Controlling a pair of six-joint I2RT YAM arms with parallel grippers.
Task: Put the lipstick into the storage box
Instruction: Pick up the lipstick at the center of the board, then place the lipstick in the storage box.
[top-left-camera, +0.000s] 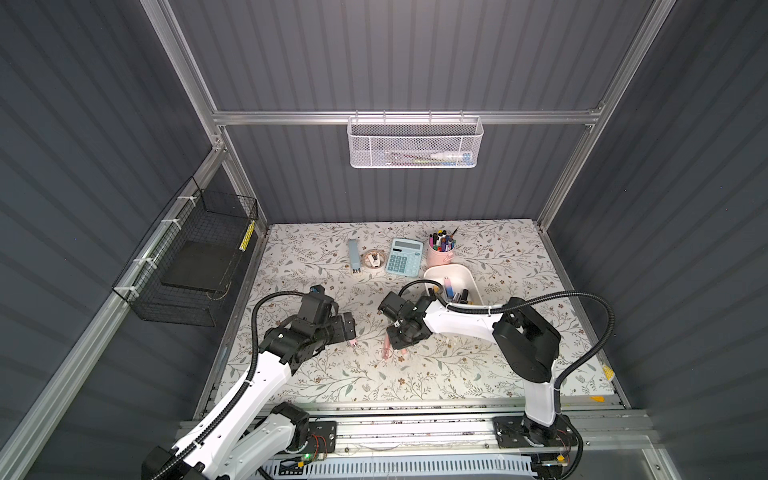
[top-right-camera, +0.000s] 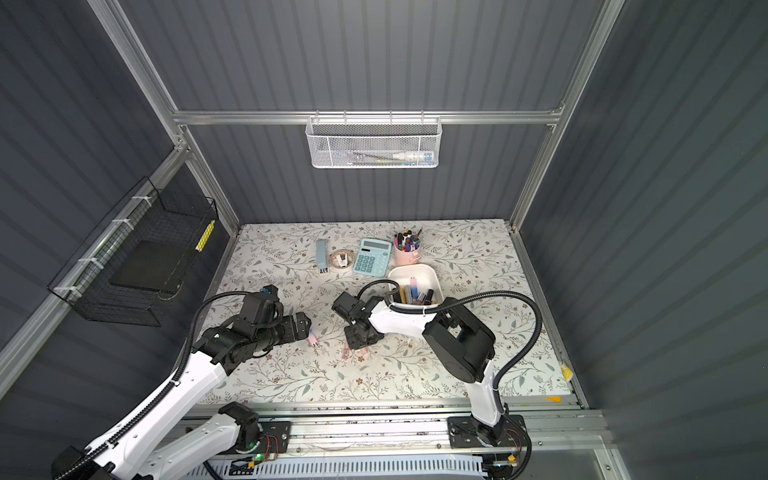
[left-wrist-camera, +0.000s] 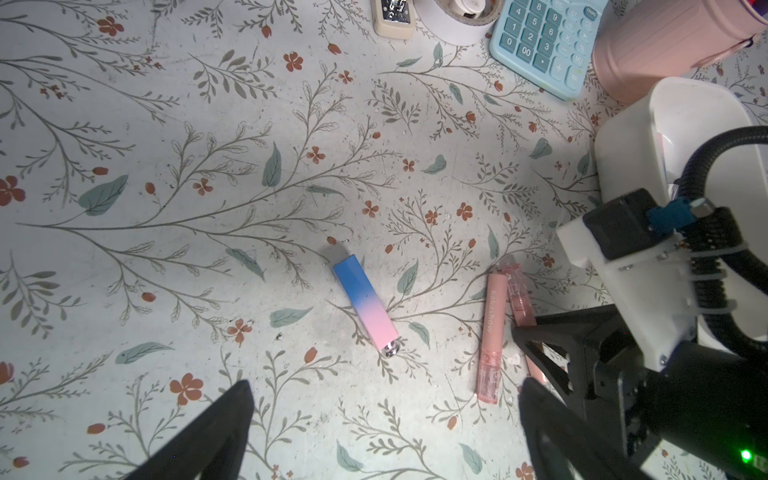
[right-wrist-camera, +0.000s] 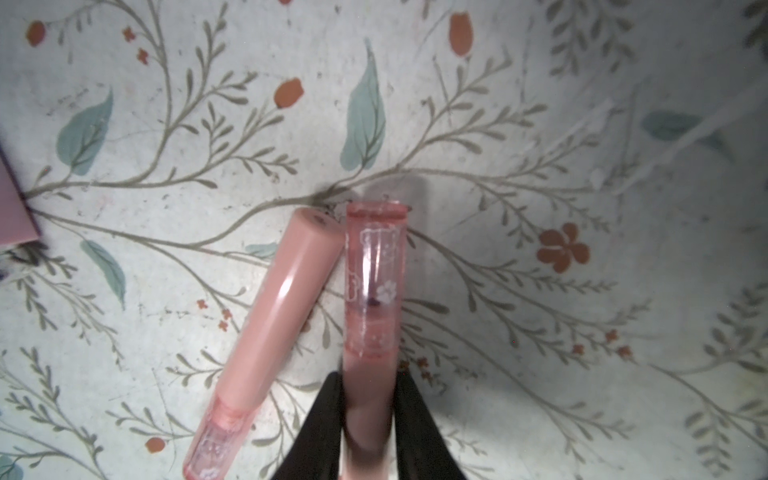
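My right gripper (right-wrist-camera: 368, 386) is shut on a clear pink lipstick (right-wrist-camera: 374, 299), low over the floral table near its middle. A second pink lipstick (right-wrist-camera: 282, 316) lies on the table, touching the held one at its far end. A blue-to-pink square lipstick (left-wrist-camera: 365, 305) lies to their left, in front of my left gripper (left-wrist-camera: 386, 386), which is open and holds nothing. The storage box (top-left-camera: 453, 272), a white rounded tub with several tubes inside, stands behind the right wrist in both top views. The right arm covers the box's near end.
Along the back of the table stand a light-blue calculator (top-left-camera: 404, 257), a pink pen cup (top-left-camera: 441, 253), a tape roll (top-left-camera: 374, 261) and a grey-blue stapler (top-left-camera: 354, 255). A white mesh basket (top-left-camera: 415, 141) hangs on the back rail. A black wire basket (top-left-camera: 195, 257) hangs on the left wall.
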